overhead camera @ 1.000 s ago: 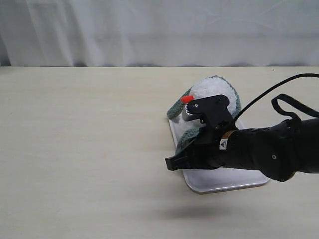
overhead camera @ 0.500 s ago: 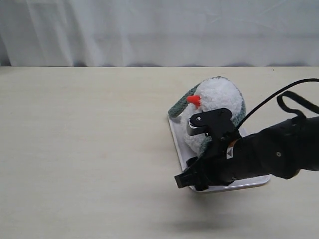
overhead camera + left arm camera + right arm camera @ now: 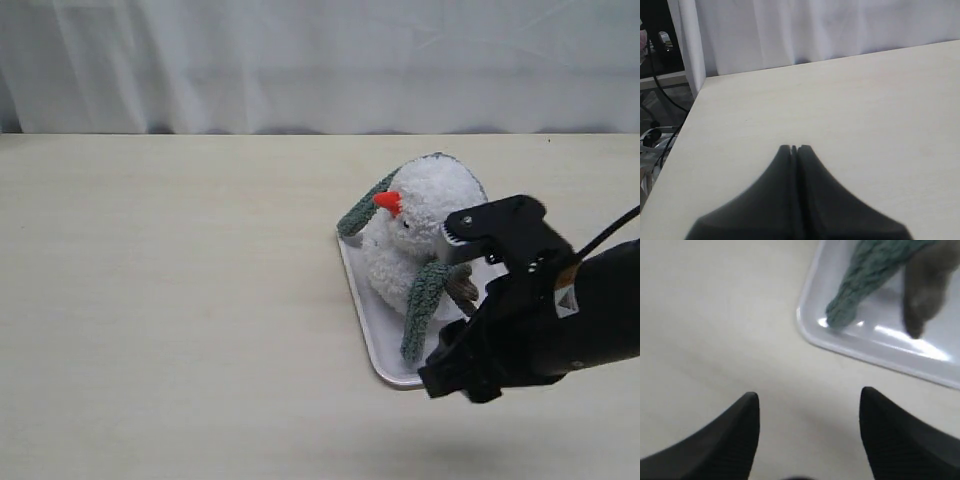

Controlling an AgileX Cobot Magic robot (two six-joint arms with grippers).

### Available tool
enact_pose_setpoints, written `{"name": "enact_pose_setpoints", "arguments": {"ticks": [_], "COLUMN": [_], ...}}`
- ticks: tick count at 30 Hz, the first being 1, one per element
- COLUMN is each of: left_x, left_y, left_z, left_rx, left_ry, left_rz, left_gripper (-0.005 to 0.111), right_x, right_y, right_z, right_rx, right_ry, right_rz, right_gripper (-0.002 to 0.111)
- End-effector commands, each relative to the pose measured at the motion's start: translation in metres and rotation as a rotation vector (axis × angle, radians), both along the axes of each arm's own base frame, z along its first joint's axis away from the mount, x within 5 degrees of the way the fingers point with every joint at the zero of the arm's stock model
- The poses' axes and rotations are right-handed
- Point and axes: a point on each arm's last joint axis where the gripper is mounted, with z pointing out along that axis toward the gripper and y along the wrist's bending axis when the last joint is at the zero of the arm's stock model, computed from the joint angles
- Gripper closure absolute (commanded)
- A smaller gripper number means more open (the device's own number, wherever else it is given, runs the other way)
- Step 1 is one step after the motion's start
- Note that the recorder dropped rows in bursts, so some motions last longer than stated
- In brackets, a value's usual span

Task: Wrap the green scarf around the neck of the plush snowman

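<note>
The plush snowman (image 3: pixel 425 228) stands on a white tray (image 3: pixel 372 340), its orange nose (image 3: pixel 388 202) pointing left. The green scarf (image 3: pixel 424 300) loops around the snowman's neck; one end hangs down its front onto the tray, the other sticks out at the left (image 3: pixel 358 212). In the right wrist view the scarf's hanging end (image 3: pixel 866 277) and a brown twig arm (image 3: pixel 922 290) lie over the tray's corner (image 3: pixel 812 332). My right gripper (image 3: pixel 809 396) is open and empty above the table, just off that corner. My left gripper (image 3: pixel 794 148) is shut over bare table, far from the snowman.
A white curtain (image 3: pixel 320 60) hangs behind the table's far edge. In the left wrist view the table's side edge (image 3: pixel 687 120) drops to cables and gear on the floor. My right arm's black cable (image 3: pixel 610 235) arcs at the right.
My right gripper has pulled back from the snowman toward the near right, off the tray. The scarf end it covered now hangs free down the snowman's front.
</note>
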Motion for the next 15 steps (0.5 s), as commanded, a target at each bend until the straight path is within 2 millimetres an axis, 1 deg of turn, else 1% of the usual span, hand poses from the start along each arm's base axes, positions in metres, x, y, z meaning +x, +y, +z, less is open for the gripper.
{"name": "enact_pose_setpoints", "arguments": {"ticks": [1, 4, 7, 10, 15], "left_x": [0.0, 0.0, 0.0, 0.0, 0.0], "left_y": [0.0, 0.0, 0.0, 0.0, 0.0], "left_z": [0.0, 0.0, 0.0, 0.0, 0.0], "left_rx": [-0.004, -0.004, -0.004, -0.004, -0.004], "left_ry": [-0.01, -0.01, -0.01, -0.01, -0.01], "left_rz": [0.001, 0.001, 0.001, 0.001, 0.001], "left_gripper": [0.107, 0.107, 0.107, 0.107, 0.107], "right_x": [0.008, 0.019, 0.034, 0.048, 0.068], "right_y": [-0.027, -0.049, -0.069, -0.081, -0.099], "right_z": [0.012, 0.01, -0.001, -0.016, -0.049], "right_rx": [-0.083, -0.163, -0.154, -0.114, -0.091], "right_ry": [-0.126, -0.136, -0.104, -0.052, 0.029], "right_rz": [-0.193, -0.322, -0.417, -0.449, -0.498], "right_gripper": [0.055, 0.055, 0.055, 0.055, 0.055]}}
